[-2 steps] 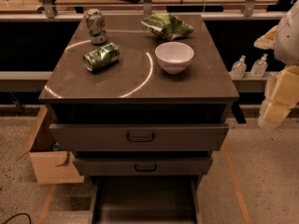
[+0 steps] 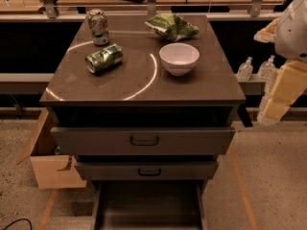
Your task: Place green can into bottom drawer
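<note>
The green can [image 2: 104,58] lies on its side on the left part of the cabinet top [image 2: 144,87], empty-handed reach away from the arm. The bottom drawer [image 2: 148,205] is pulled open at the foot of the cabinet, and its dark flat floor is bare. My gripper [image 2: 271,113] hangs at the right edge of the view, beside the cabinet's right side, higher than its top edge and well apart from the can. It holds nothing that I can see.
A paler silver can [image 2: 98,27] stands upright behind the green can. A green snack bag [image 2: 171,26] and a white bowl [image 2: 179,58] sit on the right half. Two shut drawer fronts [image 2: 144,140] lie above the open drawer. A cardboard box [image 2: 48,164] stands left on the floor.
</note>
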You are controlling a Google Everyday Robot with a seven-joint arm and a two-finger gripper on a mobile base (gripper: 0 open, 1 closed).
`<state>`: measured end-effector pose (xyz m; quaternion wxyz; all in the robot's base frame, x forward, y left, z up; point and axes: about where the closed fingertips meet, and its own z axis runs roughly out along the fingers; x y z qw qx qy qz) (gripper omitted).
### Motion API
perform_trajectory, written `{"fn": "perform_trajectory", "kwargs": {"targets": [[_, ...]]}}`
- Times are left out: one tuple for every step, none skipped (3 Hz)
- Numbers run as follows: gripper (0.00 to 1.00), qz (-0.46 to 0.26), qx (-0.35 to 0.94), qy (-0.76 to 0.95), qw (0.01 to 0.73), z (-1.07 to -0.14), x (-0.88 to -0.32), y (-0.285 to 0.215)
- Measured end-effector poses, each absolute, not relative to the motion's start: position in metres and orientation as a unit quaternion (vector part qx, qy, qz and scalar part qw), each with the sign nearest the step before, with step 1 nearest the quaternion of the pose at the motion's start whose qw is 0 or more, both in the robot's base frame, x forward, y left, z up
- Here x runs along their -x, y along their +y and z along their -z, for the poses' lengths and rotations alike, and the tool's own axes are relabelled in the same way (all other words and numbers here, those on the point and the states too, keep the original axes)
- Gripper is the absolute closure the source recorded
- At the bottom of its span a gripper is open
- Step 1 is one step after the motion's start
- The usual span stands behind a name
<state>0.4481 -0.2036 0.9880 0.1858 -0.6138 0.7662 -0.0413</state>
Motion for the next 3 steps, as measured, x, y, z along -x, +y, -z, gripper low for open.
{"fn": "perform_trajectory", "kwargs": {"targets": [[0.00,0.028,0.642,0.721,0.261,-1.012,-0.479,-0.164],[0.00,0.011,0.674,0.653,0.345,-1.032,-0.510,-0.106],[0.00,0.010,0.690,0.603,0.401,-1.048,-0.545,-0.044]]}}
